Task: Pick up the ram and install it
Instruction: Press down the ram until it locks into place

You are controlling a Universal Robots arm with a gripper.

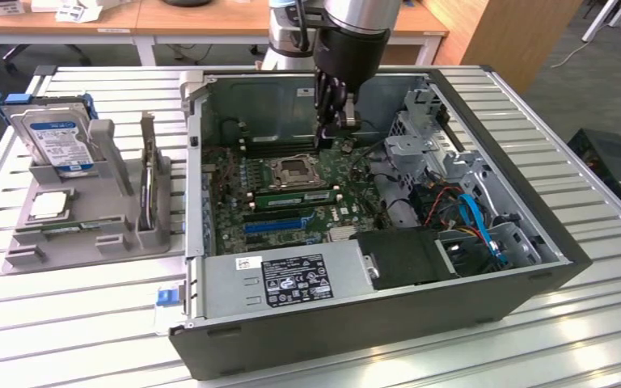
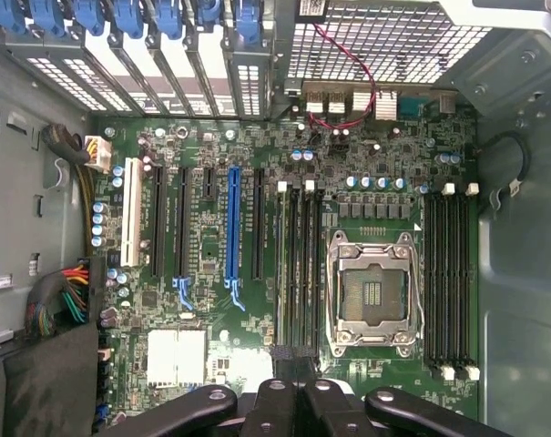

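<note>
**A:** Ram (image 1: 294, 196) first. Where does it sit?

**B:** On edge in a memory slot, just at six o'clock of the processor socket (image 1: 292, 170) in the exterior view. It is a green strip running parallel to the blue slot (image 1: 278, 225), which lies further toward six.

**A:** And the gripper (image 1: 332, 139)?

**B:** It is inside the open case (image 1: 569, 242), toward twelve o'clock of the socket, raised above the board and apart from the ram. In the wrist view its fingers (image 2: 275, 401) meet, and nothing shows between them.

**A:** How much room is there around the slot?

**B:** The board lies open around the socket. At three o'clock the grey drive cage (image 1: 419, 149) and a dark cable bundle (image 1: 397, 198) crowd near the slot's end. The case's side wall (image 1: 194, 162) bounds nine o'clock. The power supply (image 1: 289, 275) closes the six o'clock edge.

**A:** What is outside the case?

**B:** A grey fixture (image 1: 84, 234) at nine o'clock holds an upright hard drive (image 1: 57, 141), near the case wall but outside it.
</note>
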